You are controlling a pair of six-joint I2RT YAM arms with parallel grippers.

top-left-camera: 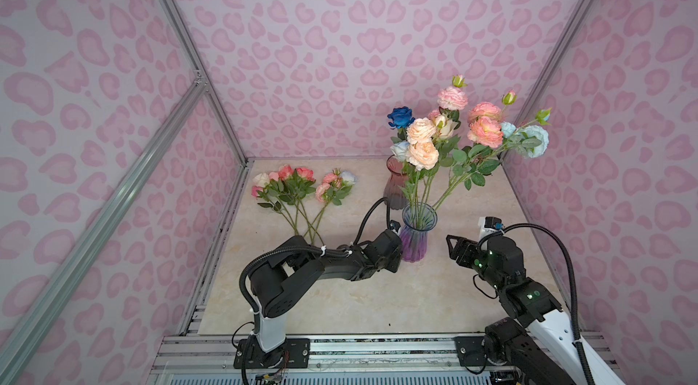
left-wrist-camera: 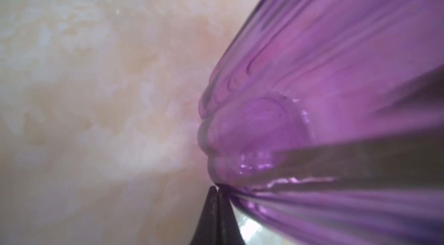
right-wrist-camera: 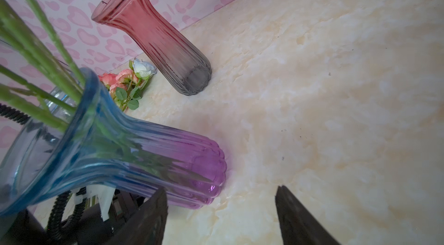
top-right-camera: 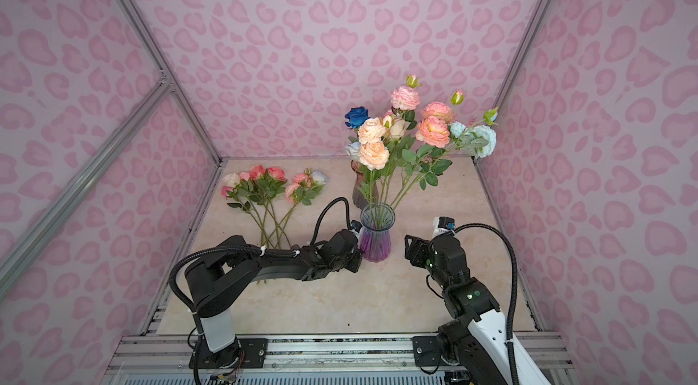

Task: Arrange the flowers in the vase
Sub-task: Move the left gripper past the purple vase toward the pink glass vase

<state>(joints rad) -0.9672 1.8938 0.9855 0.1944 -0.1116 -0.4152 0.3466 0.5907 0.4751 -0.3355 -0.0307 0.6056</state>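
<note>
The left claw is shut, its two dark pointed tips pressed together with nothing between them. In the left wrist view the tips sit right at the lower wall of the vase, near its foot; whether they touch the glass cannot be told. In both top views this claw is hidden behind its own black wrist, which is close against the vase's left side.

The right claw stands wide and holds nothing. Its dark, flat, wedge-shaped fingers frame bare table, and one finger is just beside the vase's foot without touching it. In a top view this claw is to the right of the vase, with a gap between them.

The vase is clear ribbed glass, blue at the flared mouth and shading to purple in the fluted body. It stands upright on a glossy cream table with a marbled pattern.

The flowers stand in the vase on thin green stems. They are soft, many-petalled fabric blooms in peach, pink, cream, pale blue and one deep blue, and they fan up and to the right, well above both claws. The loose flowers lie flat on the table to the left of the vase and behind it, apart from the left claw. Their stems cross and run toward that arm.

A red vase, ribbed glass fading to grey at the foot, stands just behind the vase and has no stems in it.
</note>
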